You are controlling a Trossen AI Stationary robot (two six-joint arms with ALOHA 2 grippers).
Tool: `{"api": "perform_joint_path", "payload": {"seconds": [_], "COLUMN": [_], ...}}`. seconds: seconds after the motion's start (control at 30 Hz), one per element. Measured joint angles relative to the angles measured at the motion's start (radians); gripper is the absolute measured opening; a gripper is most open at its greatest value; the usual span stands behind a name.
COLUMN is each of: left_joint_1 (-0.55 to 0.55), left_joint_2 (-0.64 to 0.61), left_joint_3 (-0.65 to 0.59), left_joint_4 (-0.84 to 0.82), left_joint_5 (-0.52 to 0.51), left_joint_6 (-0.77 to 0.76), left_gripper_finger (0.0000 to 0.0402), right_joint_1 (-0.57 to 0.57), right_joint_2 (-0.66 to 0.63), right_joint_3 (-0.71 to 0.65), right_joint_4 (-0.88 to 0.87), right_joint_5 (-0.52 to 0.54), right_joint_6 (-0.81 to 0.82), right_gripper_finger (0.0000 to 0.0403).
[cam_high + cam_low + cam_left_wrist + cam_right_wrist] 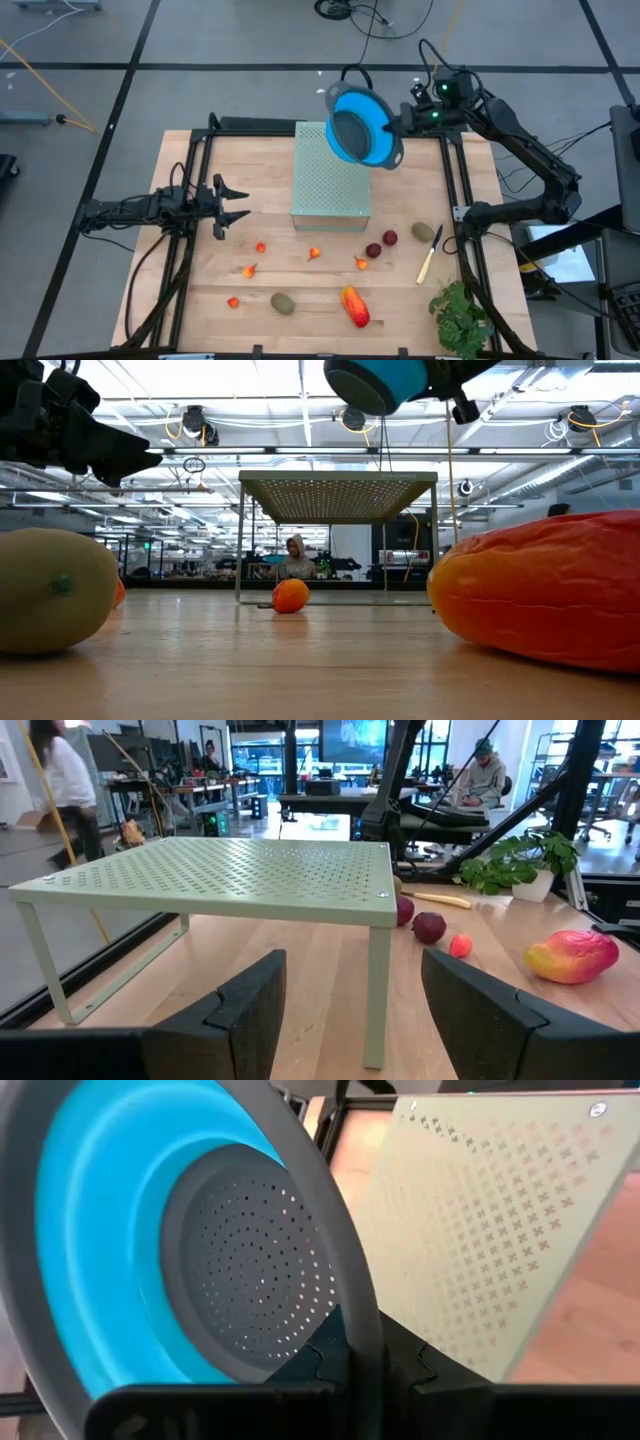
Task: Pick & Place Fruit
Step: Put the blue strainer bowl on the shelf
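My right gripper [402,124] is shut on a blue colander with a grey rim and a grey perforated bottom [362,124], held high over the far right corner of the pale green perforated shelf [330,180]. The fruit lies on the wooden table near the front: several tiny orange-red pieces [260,247], two dark red round ones [373,250], a brownish-green oval [283,302], another oval [424,232] and an orange-red oblong [354,306]. My left gripper [236,204] waits open at the table's left, pointing level at the shelf [220,870]. My right gripper pinches the colander's grey rim [352,1315] between its two fingers [425,1365], one inside the bowl and one outside. The fingers come from the table's right side, slanting slightly down. The colander hangs lifted clear of the shelf, tilted on edge with its hollow side upward [375,380].
A yellow-handled knife [430,256] and a leafy green bunch [460,316] lie at the near right. Black rails [455,200] run along both table sides. People sit and walk in the room beyond [480,780].
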Motion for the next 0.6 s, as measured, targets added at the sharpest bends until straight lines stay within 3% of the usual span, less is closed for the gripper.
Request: {"api": "perform_joint_path", "payload": {"seconds": [0.6], "left_joint_1": [0.0], "left_joint_2": [0.0], "left_joint_3": [0.0], "left_joint_4": [0.0], "left_joint_5": [0.0], "left_joint_6": [0.0], "left_gripper_finger": [0.0234], "right_joint_1": [0.03], "right_joint_2": [0.151], "right_joint_3": [0.0], "right_joint_4": [0.015], "right_joint_5": [0.026], "right_joint_6": [-0.052], "right_gripper_finger": [0.0006]}}
